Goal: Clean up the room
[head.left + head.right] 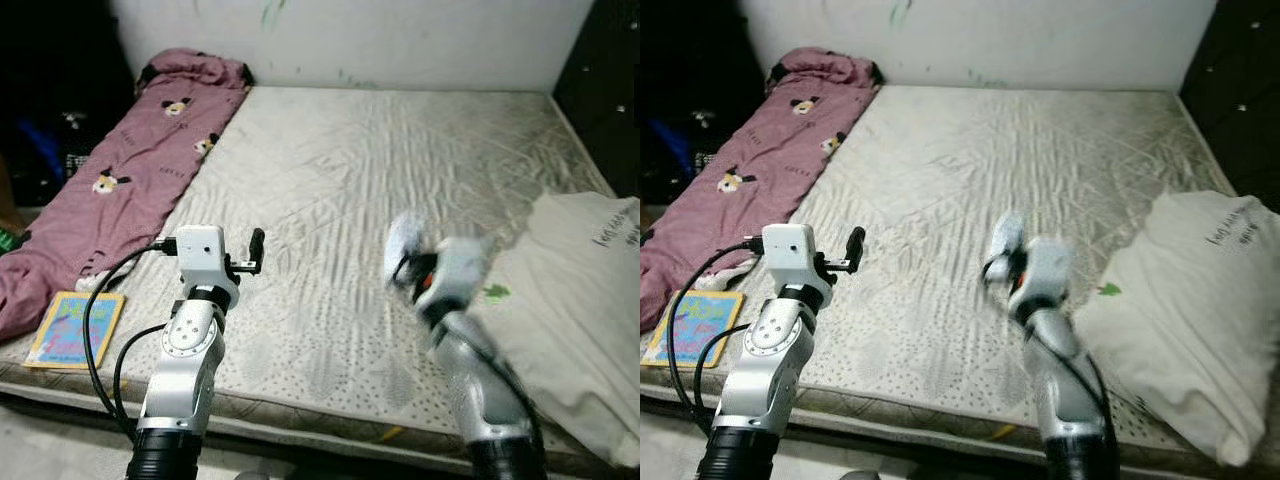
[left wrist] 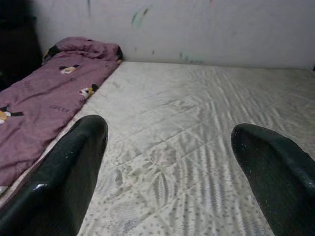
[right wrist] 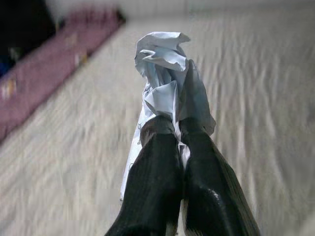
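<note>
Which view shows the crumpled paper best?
Right wrist view: the crumpled paper is sharp, pinched in the right gripper. Both eye views show it as a blurred white smear over the mattress. The left wrist view shows mattress and blanket.

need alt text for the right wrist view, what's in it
The right gripper, its two black fingers pressed together, clamps a crumpled piece of white paper that sticks up above the fingertips. Behind it, out of focus, lies a pale quilted mattress with a maroon blanket along its left side.
</note>
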